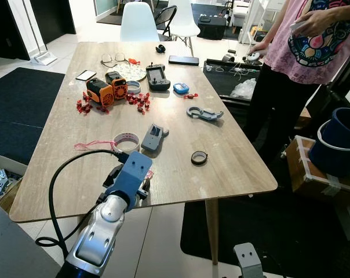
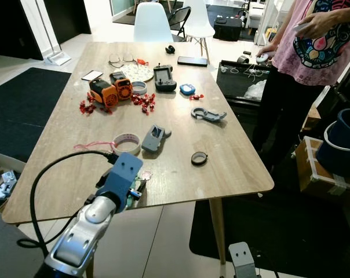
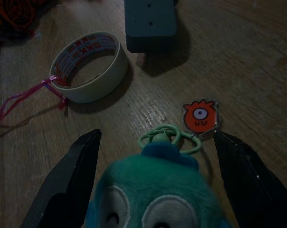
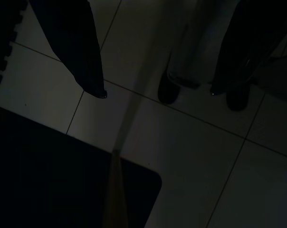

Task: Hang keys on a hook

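Left gripper straddles plush keychain

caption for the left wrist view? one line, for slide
Left claw, open, straddles a teal plush keychain with green ring and orange one-eyed charm on the wooden table, near a tape roll.

Wooden table holds a masking tape roll just beside a grey block, a black ring, an orange device among red scraps, glasses, a phone. White chair at the far end. Person in a pink shirt stands at the table's right side.
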Available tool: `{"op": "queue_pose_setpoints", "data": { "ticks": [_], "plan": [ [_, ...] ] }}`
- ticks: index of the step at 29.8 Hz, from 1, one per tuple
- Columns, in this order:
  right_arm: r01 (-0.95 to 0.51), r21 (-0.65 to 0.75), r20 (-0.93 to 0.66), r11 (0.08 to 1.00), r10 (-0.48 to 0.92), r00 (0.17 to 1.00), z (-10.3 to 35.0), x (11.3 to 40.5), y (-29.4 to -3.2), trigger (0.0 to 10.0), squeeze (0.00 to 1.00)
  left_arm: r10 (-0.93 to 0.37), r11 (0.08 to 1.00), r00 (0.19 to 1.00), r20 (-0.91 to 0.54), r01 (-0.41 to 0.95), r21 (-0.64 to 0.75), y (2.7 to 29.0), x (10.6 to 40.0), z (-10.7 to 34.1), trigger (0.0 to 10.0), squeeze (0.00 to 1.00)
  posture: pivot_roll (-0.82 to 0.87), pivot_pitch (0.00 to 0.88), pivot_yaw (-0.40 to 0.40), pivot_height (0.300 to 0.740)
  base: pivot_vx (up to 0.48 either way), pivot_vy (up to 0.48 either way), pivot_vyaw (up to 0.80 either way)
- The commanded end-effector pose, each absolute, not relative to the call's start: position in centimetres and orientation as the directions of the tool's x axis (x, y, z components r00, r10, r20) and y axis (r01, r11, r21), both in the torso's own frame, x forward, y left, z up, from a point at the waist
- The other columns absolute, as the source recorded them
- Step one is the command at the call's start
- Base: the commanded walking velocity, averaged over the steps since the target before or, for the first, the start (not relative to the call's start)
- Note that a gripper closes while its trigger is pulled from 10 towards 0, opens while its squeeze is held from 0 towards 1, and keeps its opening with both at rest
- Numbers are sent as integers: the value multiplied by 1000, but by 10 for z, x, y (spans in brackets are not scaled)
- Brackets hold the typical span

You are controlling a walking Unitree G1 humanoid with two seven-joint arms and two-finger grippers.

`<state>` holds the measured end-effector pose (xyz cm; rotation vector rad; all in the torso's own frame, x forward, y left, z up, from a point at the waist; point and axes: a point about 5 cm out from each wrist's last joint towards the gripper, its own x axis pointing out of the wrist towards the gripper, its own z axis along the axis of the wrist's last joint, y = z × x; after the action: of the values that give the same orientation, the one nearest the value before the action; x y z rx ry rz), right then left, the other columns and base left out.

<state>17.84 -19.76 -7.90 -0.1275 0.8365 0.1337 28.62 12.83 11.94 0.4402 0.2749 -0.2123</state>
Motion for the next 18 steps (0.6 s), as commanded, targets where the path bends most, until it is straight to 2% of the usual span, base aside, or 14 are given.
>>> {"op": "queue_pose_setpoints", "data": {
  "ticks": [1,14,15,16,17,18],
  "plan": [
    [-165,-57,-757,985,65,650,-81,176,-198,10000,0,-140,879,927,-347,278,388,134,286,114,10000,0,79,62,-30,740,0,0,0],
    [-166,-58,-758,984,65,650,-81,175,-198,10000,0,-192,879,883,-427,349,325,137,282,105,9961,0,81,55,-30,740,0,0,0],
    [-166,-58,-758,984,65,649,-81,175,-198,10000,0,-195,878,881,-431,353,324,138,282,104,7176,0,81,55,-30,740,0,0,0],
    [-166,-58,-758,984,65,649,-81,175,-198,10000,0,-195,878,881,-431,353,324,138,282,104,7176,0,81,55,-30,740,0,0,0],
    [-167,-58,-758,984,66,649,-81,175,-198,10000,0,-196,876,879,-435,356,326,138,281,104,2824,0,82,55,-29,740,0,0,0],
    [-167,-58,-758,984,66,649,-81,175,-198,10000,0,-196,876,879,-435,356,326,138,281,104,2824,0,82,55,-29,740,0,0,0]
  ]
}}
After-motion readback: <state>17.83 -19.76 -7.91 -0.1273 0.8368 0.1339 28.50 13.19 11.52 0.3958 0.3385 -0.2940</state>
